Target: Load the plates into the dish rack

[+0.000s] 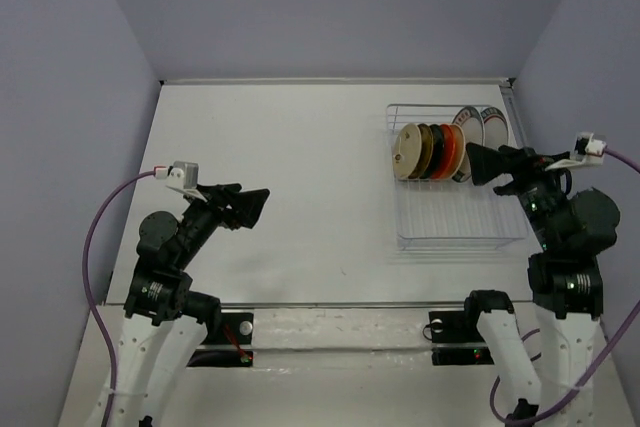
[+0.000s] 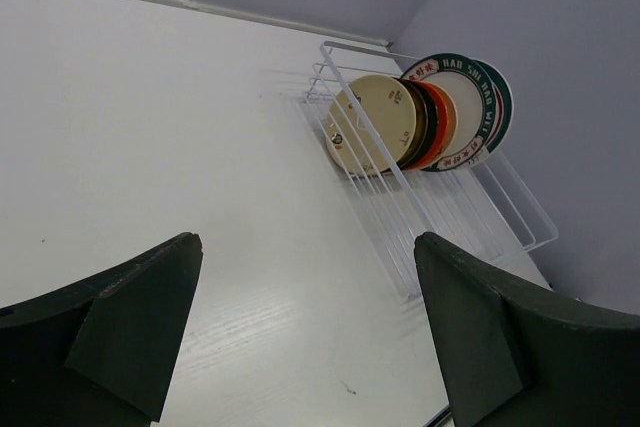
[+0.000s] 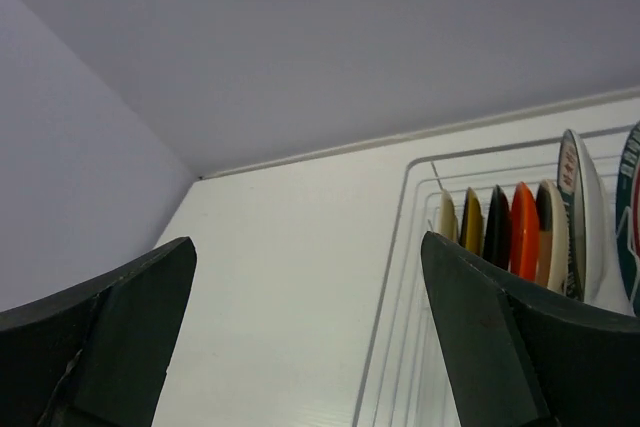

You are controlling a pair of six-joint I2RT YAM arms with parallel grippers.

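Starting at the near edge of the table, the left gripper hangs over bare tabletop on the left side, well apart from the rack. Its fingers are spread wide and hold nothing. The right gripper reaches over the dish rack on the right side, its fingers equally wide and empty. Its tips are close to the row of plates; I cannot tell whether they touch. All seven plates stand on edge in the far part of the rack. A cream plate comes first on the left, packed tight against the amber plate, black plate, orange plate and second cream plate. Beyond them, toward the far right corner, stand the two patterned plates.
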